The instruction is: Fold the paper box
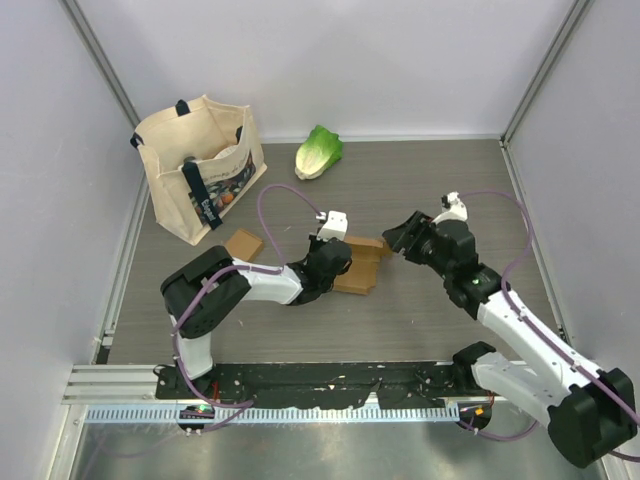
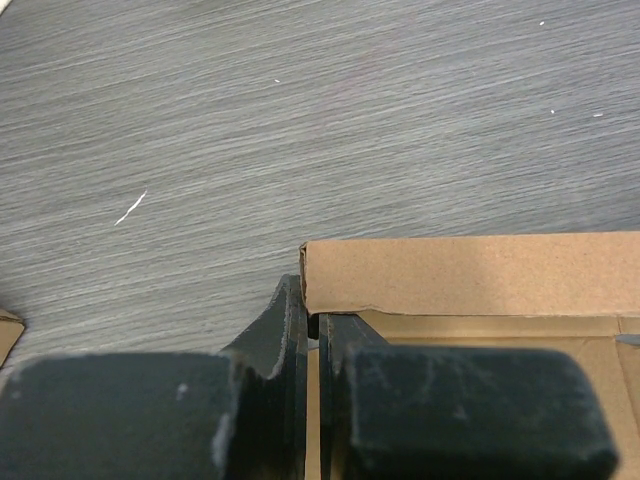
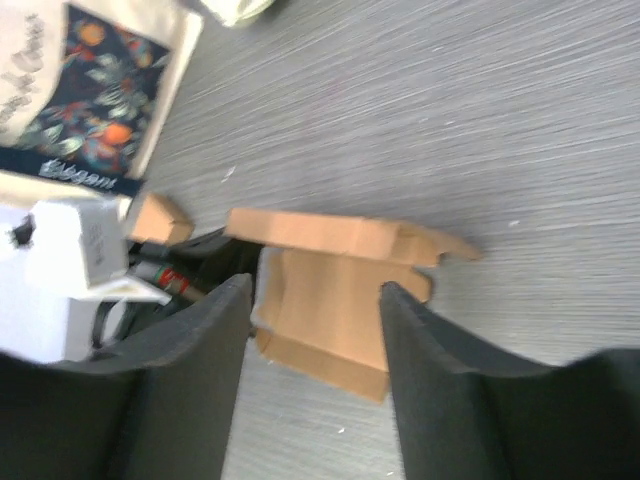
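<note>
Slippage is the chief risk. The left gripper point(image 2: 312, 325) reaches in from the 9 o'clock side of the paper box point(image 1: 360, 265), which sits at mid-table. Its jaws are pressed together on a thin cardboard edge, right at the corner of a raised side wall. So slight a bite could pull free or crease the wall if the arm drags or twists. The right gripper point(image 1: 402, 238) hangs at the box's 3 o'clock with jaws spread wide and nothing between them. That side is unsupported, so its half-raised flaps look free to sag. A push from one side alone would likely slide the light box rather than fold it.

At 6 o'clock a black mounting rail point(image 1: 300, 378) carries both arm bases. Beyond it the table point(image 1: 450, 180) is grey and wood-grained, and it looks smooth, offering little grip. A small cardboard piece point(image 1: 243, 243) lies at the box's 9 o'clock, near enough for the left arm to snag. Farther off are a tote bag point(image 1: 200, 165) at 10 o'clock and a lettuce point(image 1: 318, 152) at 11. White walls point(image 1: 380, 60) with metal corner posts close the space.
</note>
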### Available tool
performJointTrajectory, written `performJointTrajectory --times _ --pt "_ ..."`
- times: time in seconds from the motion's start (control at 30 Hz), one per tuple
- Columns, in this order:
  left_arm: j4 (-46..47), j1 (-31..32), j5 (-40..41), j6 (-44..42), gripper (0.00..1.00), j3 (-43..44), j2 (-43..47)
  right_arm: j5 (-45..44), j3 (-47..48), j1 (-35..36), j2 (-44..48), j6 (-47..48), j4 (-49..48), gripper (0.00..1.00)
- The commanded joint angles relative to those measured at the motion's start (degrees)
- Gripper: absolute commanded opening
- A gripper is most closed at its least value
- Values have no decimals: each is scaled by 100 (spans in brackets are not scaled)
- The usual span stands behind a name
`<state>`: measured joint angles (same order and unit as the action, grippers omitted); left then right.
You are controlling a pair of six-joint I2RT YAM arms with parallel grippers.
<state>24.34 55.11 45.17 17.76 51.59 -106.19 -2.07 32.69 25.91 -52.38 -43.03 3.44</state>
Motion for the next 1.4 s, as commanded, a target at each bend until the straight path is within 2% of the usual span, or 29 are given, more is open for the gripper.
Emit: performJointTrajectory --times 0.0,0.03,0.1,0.17,0.23,0.37,0.6,0.8,0.97,1.2,1.37 --pt "-604 -9 80 131 0 105 116 -23 536 -341 -683 822 1221 51" --pt "-649 -18 63 166 0 105 125 109 598 -332 -808 918 994 31" --pt "-667 -9 -8 237 0 71 160 514 651 -306 -992 1068 677 25" --pt "-667 -18 18 263 0 53 169 235 695 -184 -1230 1147 447 11" --pt "-667 -18 45 289 0 44 169 -2 783 -113 -1484 1279 403 2" --pt "-650 -18 27 307 0 26 178 -293 897 80 -1784 1305 183 1" --pt "-641 -18 36 316 0 26 169 -1252 1336 590 -1960 1464 508 1" --pt "-658 -18 45 325 0 35 160 -1191 1503 591 -2434 1403 402 1" --pt "-658 -18 36 325 0 26 169 -1490 1407 687 -2400 1314 455 1" --pt "-632 -18 1 333 0 0 186 -1016 1073 687 -2522 1244 -474 1" --pt "-597 -18 -17 325 0 -27 222 -858 1249 687 -2857 1104 -659 1"
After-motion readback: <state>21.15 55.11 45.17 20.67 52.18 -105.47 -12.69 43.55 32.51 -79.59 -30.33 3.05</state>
